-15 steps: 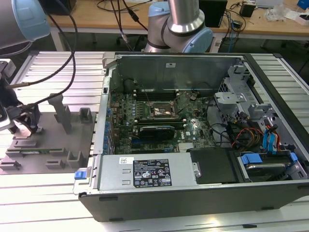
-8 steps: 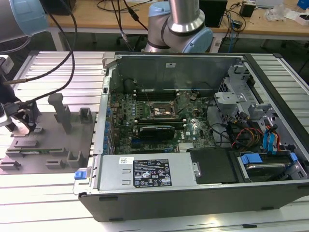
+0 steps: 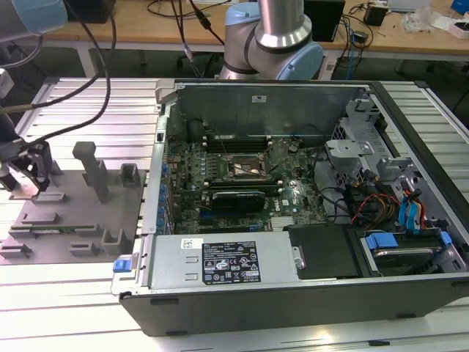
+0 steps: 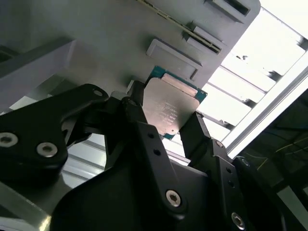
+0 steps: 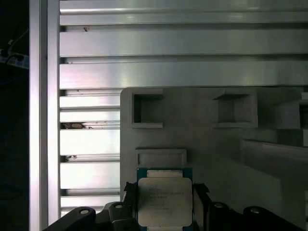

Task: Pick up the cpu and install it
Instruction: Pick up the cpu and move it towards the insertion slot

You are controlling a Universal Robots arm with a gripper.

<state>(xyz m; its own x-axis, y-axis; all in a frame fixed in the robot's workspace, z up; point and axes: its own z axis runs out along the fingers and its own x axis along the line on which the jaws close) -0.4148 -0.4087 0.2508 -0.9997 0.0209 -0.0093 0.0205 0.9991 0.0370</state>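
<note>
Pick-up was in hand: the gripper [image 4: 166,111] pinched the cpu [image 4: 172,105] by its edges at the grey tray [image 5: 202,130] (the computer case [image 3: 293,304] sat well apart, so a level carry was needed).

In the exterior view, an open black metal computer case [image 3: 293,312] lies on a ribbed aluminium surface [image 3: 66,301]. Inside it, a green motherboard [image 3: 293,192] sits near the centre, a silver box-shaped power supply with white labels [image 3: 176,260] at 6 o'clock and blue plastic drive caddies [image 3: 381,240] at 4 o'clock. A flat grey plastic fixture tray with raised posts and pockets [image 3: 80,213] sits at 9 o'clock beside the case, and a wooden surface strewn with black cables [image 3: 124,29] runs across 12 o'clock.
</note>
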